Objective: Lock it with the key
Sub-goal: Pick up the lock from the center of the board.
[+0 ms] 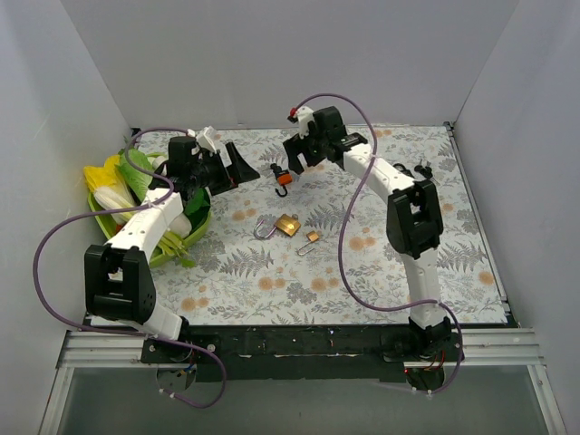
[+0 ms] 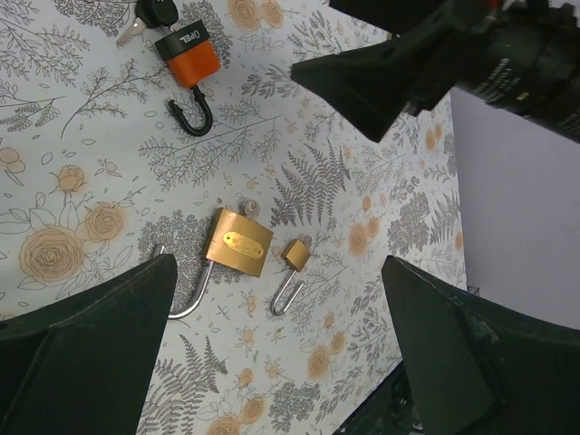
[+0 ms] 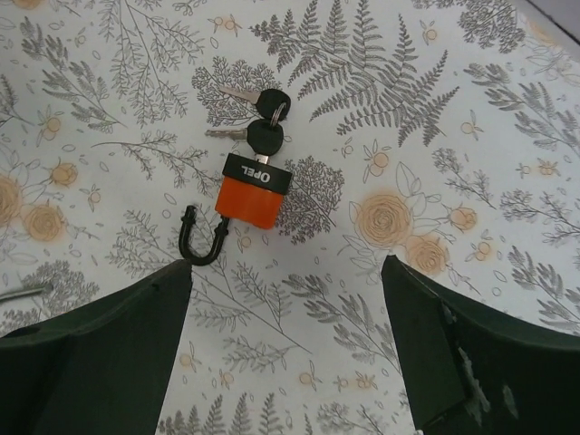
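While its fingers (image 3: 91,362) stand wide apart with nothing between them, the right hand (image 3: 285,267) hangs over the orange padlock (image 3: 254,195) and touches neither it nor the bench (image 3: 471,118). That padlock lies flat on the flowered surface, its black shackle (image 3: 201,246) swung open to one side. A black-headed key (image 3: 265,138) seems to sit in its keyhole, though the view does not show how deep. A second key (image 3: 246,92) on the same ring lies just beyond it.

Seen from above, the right arm rises from the near right edge, bends at the elbow and reaches toward the far middle, the hand tilted down at the lock.

The left hand (image 2: 276,263) is likewise spread wide and empty. It is held to the left of a brass padlock (image 2: 240,251) with its shackle open and a small brass padlock (image 2: 296,256) just beside it, both nearer the middle of the bench. The left arm stretches from the near left corner over a green bowl (image 1: 195,237), its hand pointing right toward the other hand.
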Motion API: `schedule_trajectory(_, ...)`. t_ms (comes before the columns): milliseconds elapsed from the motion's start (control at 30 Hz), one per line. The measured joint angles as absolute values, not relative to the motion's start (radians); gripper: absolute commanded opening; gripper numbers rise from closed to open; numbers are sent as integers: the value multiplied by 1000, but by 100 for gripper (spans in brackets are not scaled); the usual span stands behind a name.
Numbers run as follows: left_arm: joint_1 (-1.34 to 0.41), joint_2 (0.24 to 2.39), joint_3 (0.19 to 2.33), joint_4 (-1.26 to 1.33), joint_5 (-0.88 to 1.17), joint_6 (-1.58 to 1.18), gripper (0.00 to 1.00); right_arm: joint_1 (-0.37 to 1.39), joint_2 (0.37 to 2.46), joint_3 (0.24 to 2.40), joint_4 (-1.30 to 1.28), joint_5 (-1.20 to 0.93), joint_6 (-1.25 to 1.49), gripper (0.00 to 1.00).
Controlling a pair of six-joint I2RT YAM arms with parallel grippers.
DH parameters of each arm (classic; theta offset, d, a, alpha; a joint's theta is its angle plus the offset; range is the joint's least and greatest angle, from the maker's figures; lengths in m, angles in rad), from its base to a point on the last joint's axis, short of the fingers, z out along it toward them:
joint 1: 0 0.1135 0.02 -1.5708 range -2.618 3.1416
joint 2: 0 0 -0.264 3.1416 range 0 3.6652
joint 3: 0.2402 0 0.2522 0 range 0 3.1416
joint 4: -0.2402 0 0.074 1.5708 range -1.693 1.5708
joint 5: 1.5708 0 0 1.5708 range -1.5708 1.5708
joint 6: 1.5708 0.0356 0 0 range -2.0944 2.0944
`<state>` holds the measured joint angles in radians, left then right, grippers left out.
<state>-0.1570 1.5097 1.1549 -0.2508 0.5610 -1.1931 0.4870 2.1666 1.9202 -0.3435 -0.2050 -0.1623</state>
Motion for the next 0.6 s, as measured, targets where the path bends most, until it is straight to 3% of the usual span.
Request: schedule_trajectory(600, -96, 1450, 1135, -255, 564, -1197, 98, 628, 2407, 1985, -242, 54, -85, 85)
